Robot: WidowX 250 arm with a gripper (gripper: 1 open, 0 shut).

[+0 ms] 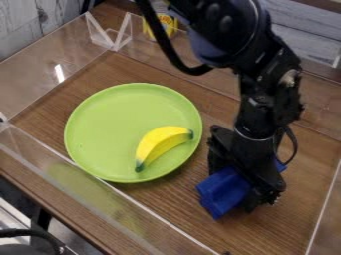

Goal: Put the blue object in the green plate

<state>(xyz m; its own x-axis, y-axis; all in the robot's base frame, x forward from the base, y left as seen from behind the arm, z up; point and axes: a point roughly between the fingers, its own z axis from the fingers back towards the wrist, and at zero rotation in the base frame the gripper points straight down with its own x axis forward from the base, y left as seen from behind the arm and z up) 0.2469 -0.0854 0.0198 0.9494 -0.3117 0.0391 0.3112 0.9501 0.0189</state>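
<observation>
Brown wood spreads beneath everything we see, with a clear plastic wall (100,197) along the lower left. Our black gripper (244,159) reaches down over the blue object (229,193), right of lower center; we cannot tell whether its fingers grip the block or merely surround it. Left of center sits the green plate (107,125), holding a yellow banana (162,145) near its right rim.
</observation>
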